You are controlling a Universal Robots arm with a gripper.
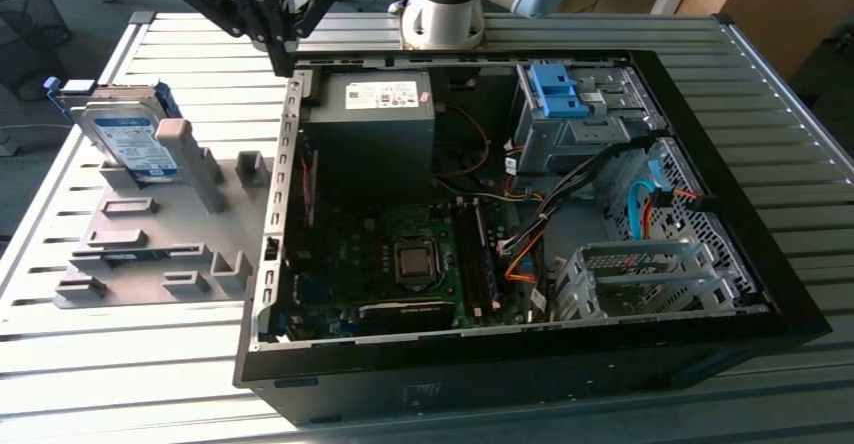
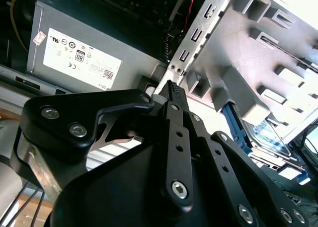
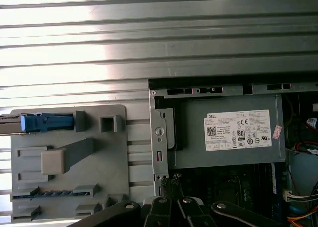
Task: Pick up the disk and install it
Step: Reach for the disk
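Silver-grey with a white-and-blue label, the disk (image 1: 127, 136) stands on edge in a grey plastic holder (image 1: 147, 239) on the slatted metal counter (image 1: 160, 364), at the exterior view's left and outside the open computer case (image 1: 534, 364). A blue frame runs along its edges. In the first wrist view I see the disk (image 3: 39, 122) edge-on, slotted into the end of the holder farthest from the case.

My end effector (image 1: 280, 62) hangs in the upper left of the exterior view, over the corner of the case wall and near the dark grey power box (image 1: 367, 129). Its fingers are drawn narrow, tips together, with nothing between them. In the second wrist view the end effector (image 2: 172, 88) points down at the case's perforated metal edge, and in the first wrist view its tips (image 3: 171, 185) sit beside that same edge.

I judge this to be the very start of the pick-up. I am apart from the disk, I hold nothing, and the install has not begun; the blue bracket (image 1: 554, 89) inside the case is not the part I want.

Taking the disk calls for crossing over the holder to it, spreading the fingers enough to span its thin body, and lining them up with its flat faces. A tall grey post (image 1: 187, 159) stands just beside the disk, so the descent needs to keep clear of it.
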